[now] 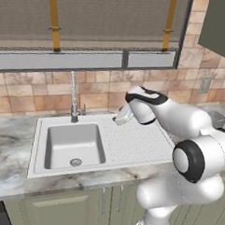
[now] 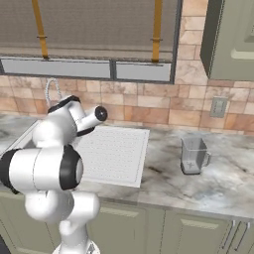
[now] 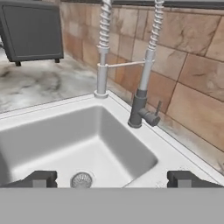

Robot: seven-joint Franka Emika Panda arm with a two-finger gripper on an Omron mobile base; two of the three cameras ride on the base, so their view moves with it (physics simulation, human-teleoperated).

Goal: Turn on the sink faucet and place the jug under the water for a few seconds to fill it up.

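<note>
Looking at the left base view, no water runs from the sink faucet (image 1: 73, 97) left of centre, so nothing is done. In the right base view the jug (image 2: 193, 155) waits untouched at right, well apart from the sink (image 2: 115, 155). In the hand view the gripper (image 3: 112, 178) stands spread and empty, facing the faucet's lever (image 3: 158, 108).

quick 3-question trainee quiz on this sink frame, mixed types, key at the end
1. True or false: water is running from the sink faucet.
2. Where does the jug stand? A) in the basin B) on the counter right of the sink C) in the gripper
3. Fill in: the gripper's jaws are ____.

Key:
1. False: no stream shows in the basin.
2. B: upright on the marble, apart from the sink.
3. Open: tips wide apart, nothing between them, aimed at the faucet's base lever.
</note>
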